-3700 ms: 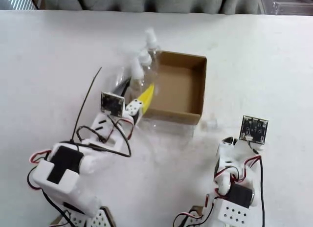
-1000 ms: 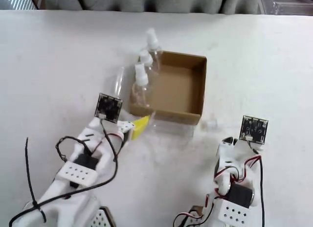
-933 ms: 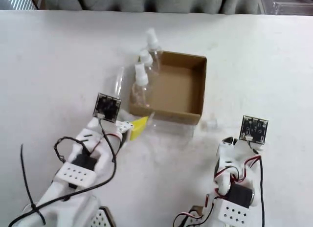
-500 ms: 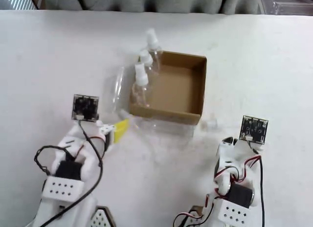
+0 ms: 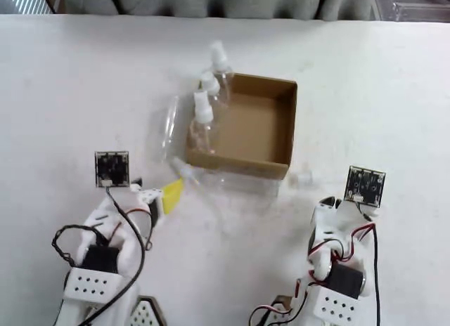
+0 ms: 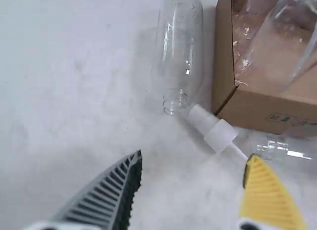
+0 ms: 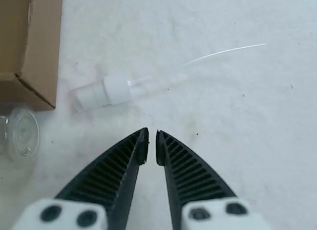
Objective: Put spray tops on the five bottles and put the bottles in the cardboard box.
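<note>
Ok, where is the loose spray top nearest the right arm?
In the right wrist view the spray top lies on its side on the table just ahead of the right gripper, beside a corner of the cardboard box.

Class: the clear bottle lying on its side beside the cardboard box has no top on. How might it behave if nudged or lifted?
The bottle is round and lies on its side, so a nudge would probably roll it. It looks empty and thin-walled, so it is likely light and may dent if squeezed. Its smooth clear surface could be slippery.
</note>
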{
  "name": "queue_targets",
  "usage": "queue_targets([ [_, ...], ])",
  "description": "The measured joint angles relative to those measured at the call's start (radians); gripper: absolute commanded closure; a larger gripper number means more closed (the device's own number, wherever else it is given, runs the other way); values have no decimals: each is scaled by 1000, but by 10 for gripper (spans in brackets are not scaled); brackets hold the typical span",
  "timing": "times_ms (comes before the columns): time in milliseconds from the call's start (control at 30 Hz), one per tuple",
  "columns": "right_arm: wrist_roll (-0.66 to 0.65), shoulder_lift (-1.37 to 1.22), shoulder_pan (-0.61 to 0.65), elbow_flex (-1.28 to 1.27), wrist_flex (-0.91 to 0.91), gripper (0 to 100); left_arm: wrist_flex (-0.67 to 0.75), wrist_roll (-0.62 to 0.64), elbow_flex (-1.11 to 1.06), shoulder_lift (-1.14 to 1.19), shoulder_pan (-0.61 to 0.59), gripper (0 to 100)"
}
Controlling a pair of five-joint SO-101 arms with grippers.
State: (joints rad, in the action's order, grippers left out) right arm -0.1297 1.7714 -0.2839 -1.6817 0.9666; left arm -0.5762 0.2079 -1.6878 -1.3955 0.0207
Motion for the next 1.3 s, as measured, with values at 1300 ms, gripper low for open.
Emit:
queue_targets([
  [1300, 0, 0, 0, 0, 0, 984, -3, 226, 38, 0, 86, 688],
])
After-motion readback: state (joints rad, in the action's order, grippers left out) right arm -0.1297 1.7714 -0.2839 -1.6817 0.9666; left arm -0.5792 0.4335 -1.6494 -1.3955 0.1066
